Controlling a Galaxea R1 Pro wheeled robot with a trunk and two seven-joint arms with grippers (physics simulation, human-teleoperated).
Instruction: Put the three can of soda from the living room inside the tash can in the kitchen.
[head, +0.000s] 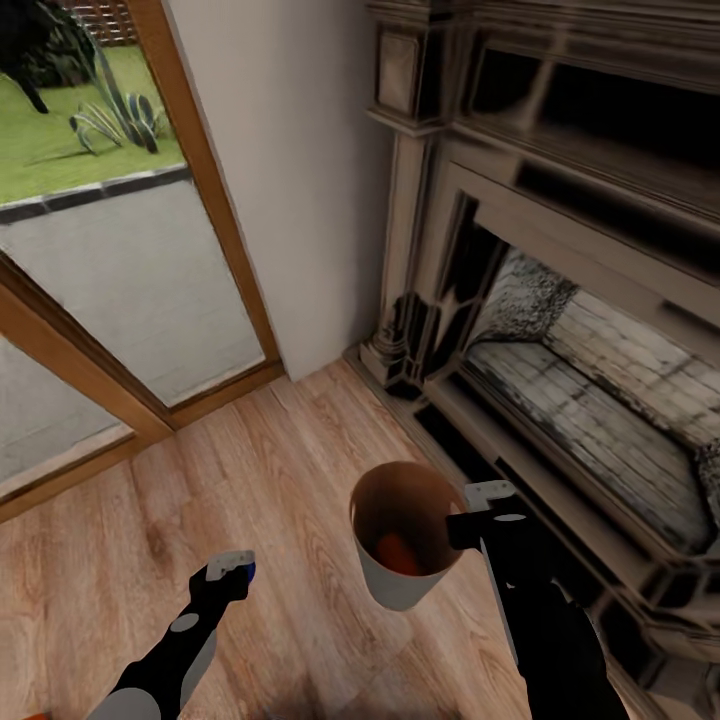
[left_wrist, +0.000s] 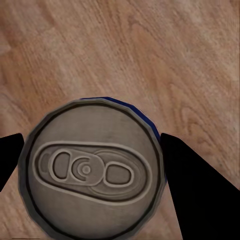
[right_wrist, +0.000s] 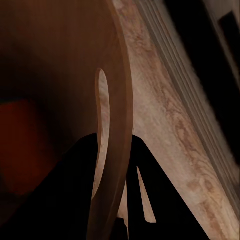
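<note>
Holding the tash can (head: 405, 590) by its right rim in the right gripper (head: 470, 520), clear of the plank floor (head: 280, 450) near the fireplace (head: 560, 300), orange can (head: 400, 552) inside, left gripper (head: 228, 572) clamped on the blue can (left_wrist: 92, 167).

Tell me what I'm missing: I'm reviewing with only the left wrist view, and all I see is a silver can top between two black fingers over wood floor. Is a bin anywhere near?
Observer: Yes. In the head view the right gripper holds the trash can up by its rim, beside the fireplace.
Operator: Anything in it?
Observer: An orange can lies at the bottom.
Operator: How firm is that hold?
Observer: The right wrist view shows the fingers straddling the bin's wall, one inside and one outside.
</note>
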